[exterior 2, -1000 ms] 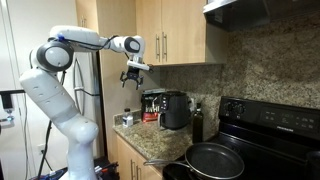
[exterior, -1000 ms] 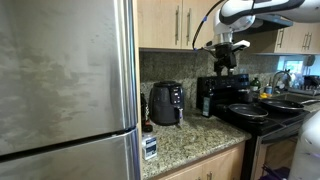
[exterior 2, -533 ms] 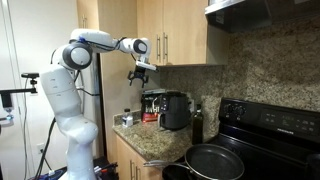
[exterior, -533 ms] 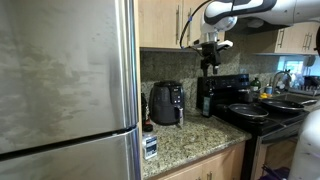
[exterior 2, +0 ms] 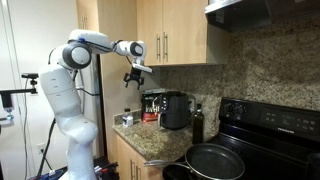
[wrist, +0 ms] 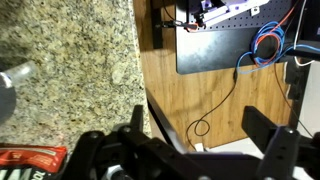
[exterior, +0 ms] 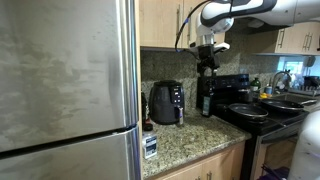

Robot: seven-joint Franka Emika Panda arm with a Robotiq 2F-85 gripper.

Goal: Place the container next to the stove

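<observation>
One gripper (exterior 2: 133, 77) hangs in the air in front of the wall cabinets (exterior 2: 170, 30), high over the granite counter (exterior 2: 150, 142). Its jaws are spread wide with nothing between them. In the wrist view the gripper (wrist: 197, 132) enters from 6 o'clock, and the fingers (wrist: 135, 125) stand well apart over the counter's edge. There the counter (wrist: 70, 60) fills the 9 to 12 o'clock part and wood floor (wrist: 215, 100) lies at 3 o'clock. A red pack (wrist: 30, 158) shows at 8 o'clock and a blurred grey metal thing (wrist: 12, 85) sits at 9 o'clock.

In an exterior view the white arm (exterior 2: 95, 42) reaches in from 9 o'clock of the gripper. The black air fryer (exterior 2: 176, 110) stands on the counter at 4 o'clock of it. The dark, tall container (exterior 2: 197, 122) is upright on the counter at 3 o'clock of the fryer, between it and the stove (exterior 2: 270, 125), just beside the stove. A dark pan (exterior 2: 215, 158) rests on the cooktop at 5 o'clock of the container.

In an exterior view the gripper (exterior: 207, 55) appears at 12 o'clock of the container (exterior: 205, 100), well above it. The fryer (exterior: 166, 102) is at 9 o'clock and the stove (exterior: 255, 115) at 3 o'clock of the container. A steel fridge (exterior: 65, 90) fills the near side.
</observation>
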